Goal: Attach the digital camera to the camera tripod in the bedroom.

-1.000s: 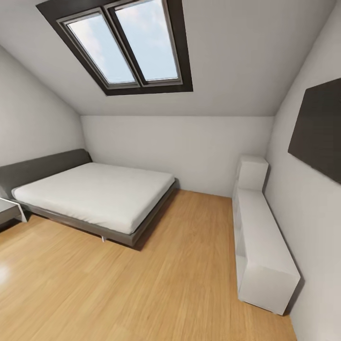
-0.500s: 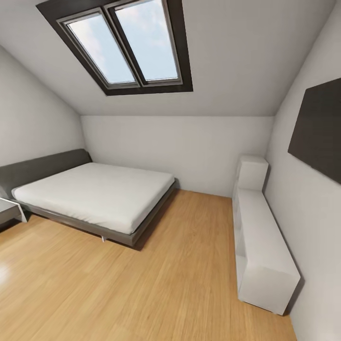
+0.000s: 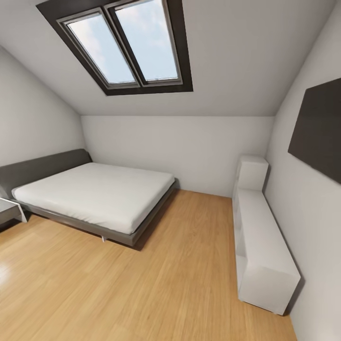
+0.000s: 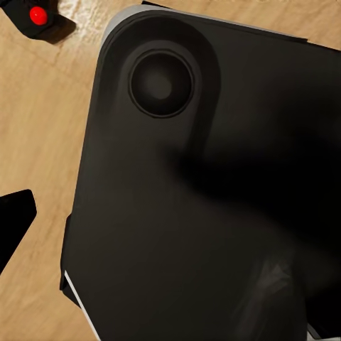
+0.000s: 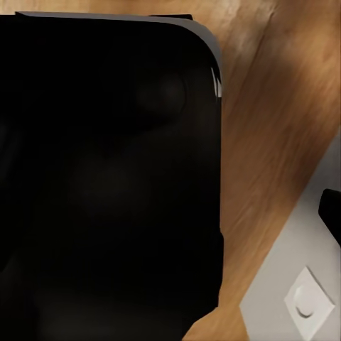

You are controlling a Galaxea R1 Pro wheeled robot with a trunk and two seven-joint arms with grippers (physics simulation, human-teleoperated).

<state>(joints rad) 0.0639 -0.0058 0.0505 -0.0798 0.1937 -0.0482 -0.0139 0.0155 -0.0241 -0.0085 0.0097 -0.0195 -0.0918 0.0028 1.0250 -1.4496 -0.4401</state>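
The head view looks into the bedroom, with pale walls, a wood plank floor (image 3: 156, 289) and a dark-framed roof window (image 3: 128, 45). Neither the camera tripod nor a clear view of the digital camera is in sight. In the left wrist view a small black thing with a red dot (image 4: 37, 15) lies on the floor at the picture's edge; I cannot tell whether it is the digital camera. A dark tip (image 4: 14, 220) pokes in at the edge of the left wrist view, and another dark tip (image 5: 331, 213) in the right wrist view. I cannot tell how the jaws stand.
A low bed (image 3: 94, 194) with a grey headboard stands at the left. A long white shelf unit (image 3: 260, 241) runs along the right wall under a dark wall panel (image 3: 317, 128). My black base (image 4: 213, 199) spreads below both wrist cameras. A pale grey surface with a white square plate (image 5: 307, 302) lies beside it.
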